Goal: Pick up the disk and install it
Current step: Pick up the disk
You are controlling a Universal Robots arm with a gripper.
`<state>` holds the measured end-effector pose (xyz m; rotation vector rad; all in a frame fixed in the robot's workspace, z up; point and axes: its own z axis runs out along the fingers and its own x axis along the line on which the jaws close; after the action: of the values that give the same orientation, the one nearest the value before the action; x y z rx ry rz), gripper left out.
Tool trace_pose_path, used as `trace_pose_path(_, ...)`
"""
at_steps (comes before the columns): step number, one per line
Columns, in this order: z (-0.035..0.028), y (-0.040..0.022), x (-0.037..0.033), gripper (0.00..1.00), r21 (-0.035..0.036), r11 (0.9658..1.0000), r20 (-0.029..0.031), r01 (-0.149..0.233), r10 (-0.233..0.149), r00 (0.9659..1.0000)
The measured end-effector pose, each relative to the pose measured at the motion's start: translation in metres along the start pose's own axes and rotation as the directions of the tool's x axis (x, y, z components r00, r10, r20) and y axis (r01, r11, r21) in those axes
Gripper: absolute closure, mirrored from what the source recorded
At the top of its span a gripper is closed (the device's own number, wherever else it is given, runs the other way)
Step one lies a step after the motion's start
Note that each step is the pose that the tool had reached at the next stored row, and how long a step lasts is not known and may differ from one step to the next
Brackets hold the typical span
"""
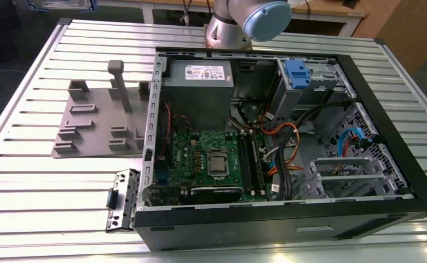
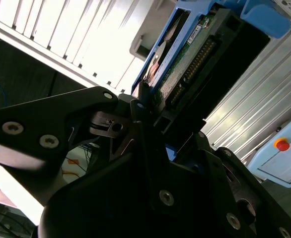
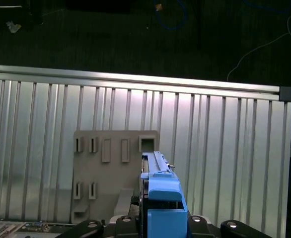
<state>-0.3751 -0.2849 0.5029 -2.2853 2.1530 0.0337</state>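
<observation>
One disk (image 2: 185, 54), its green circuit board and a row of connector pins turned to the camera, sits clamped in the black pincer (image 2: 160, 121) in the second wrist view, the jaws closed on one end of it by its blue side rails. That close look also takes in a red button (image 2: 282, 145) on a pale box past the slatted metal surface (image 2: 86, 39). The first wrist view sees the disk (image 3: 158, 196) edge-on, blue rail foremost, held up off the surface (image 3: 225, 148), with a grey fixture plate (image 3: 110, 163) lying flat beyond it. The exterior view gives the wider setting: the fixture plate (image 1: 89, 123) lies toward the exterior view's left, just beside an open computer case (image 1: 272, 230) that takes up the middle and the exterior view's right of the surface (image 1: 31, 186). Inside the case are a grey power supply (image 1: 197, 96) at the far end, a green motherboard (image 1: 206, 159) nearer, and a blue latch (image 1: 295, 71) on a metal cage, far and toward the exterior view's right. The arm (image 1: 254, 19) rises at the far edge, behind the case.
</observation>
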Motion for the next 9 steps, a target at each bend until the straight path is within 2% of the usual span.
trace_pose_path(9, -0.0001, -0.0078, 0.0004, 0.64, -0.0001, 1.0, 0.0, 0.0, 0.0, 1.0)
